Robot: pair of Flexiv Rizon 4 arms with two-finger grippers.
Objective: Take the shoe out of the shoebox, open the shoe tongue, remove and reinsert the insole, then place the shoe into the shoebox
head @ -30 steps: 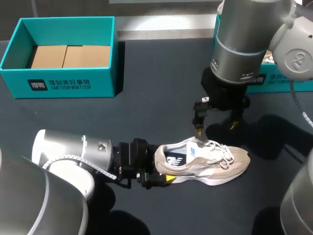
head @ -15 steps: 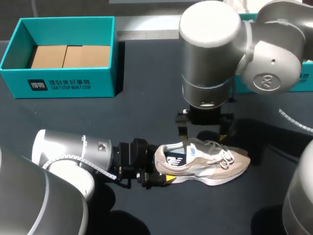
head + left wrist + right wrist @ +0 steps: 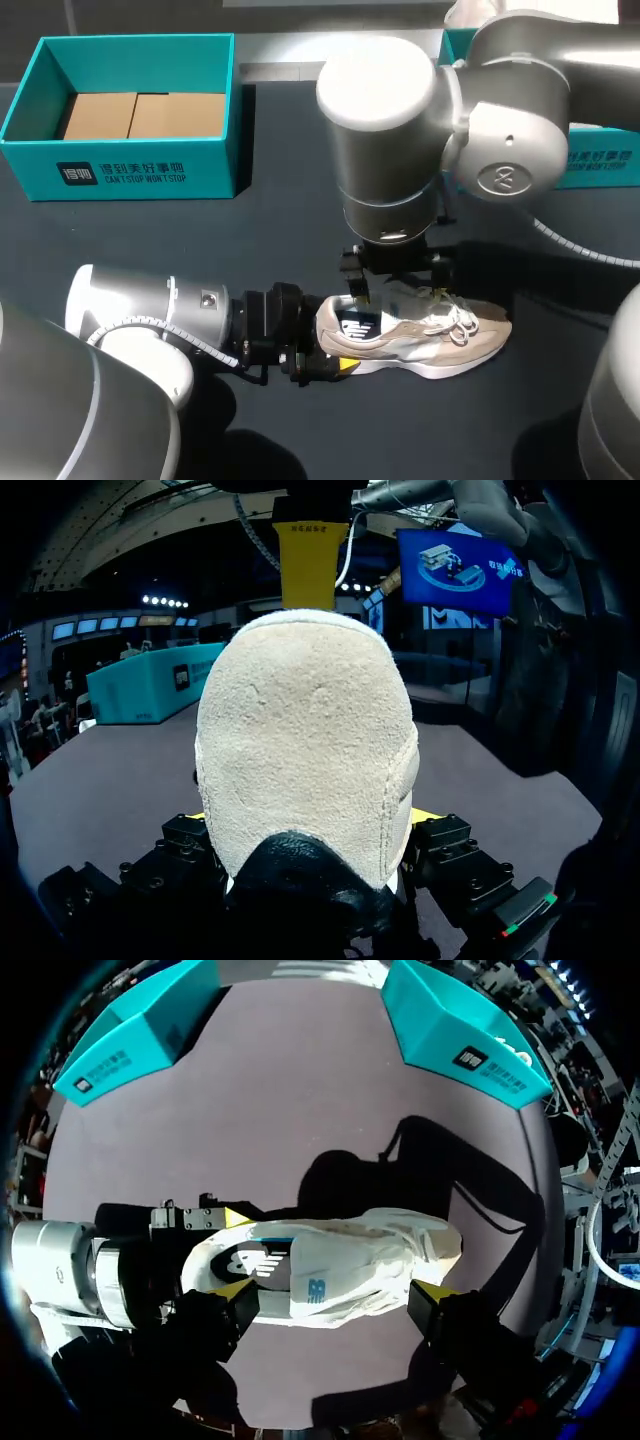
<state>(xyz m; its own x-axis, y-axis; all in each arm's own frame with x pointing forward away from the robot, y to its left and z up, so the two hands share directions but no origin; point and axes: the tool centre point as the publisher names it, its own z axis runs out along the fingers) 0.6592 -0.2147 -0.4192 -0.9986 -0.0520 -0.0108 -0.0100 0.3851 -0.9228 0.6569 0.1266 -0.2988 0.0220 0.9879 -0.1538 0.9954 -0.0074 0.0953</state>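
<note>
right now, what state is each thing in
shoe: out of the box, upright on the table
box: open, no shoe inside
left end effector: shut on the shoe's heel
right end effector: open, over the shoe's mouth

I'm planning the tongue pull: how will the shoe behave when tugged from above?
The shoe probably won't slide, since the left gripper clamps its heel. Its fabric looks soft, so it should flex rather than lift whole. Flat on its sole, it seems unlikely to tip.
</note>
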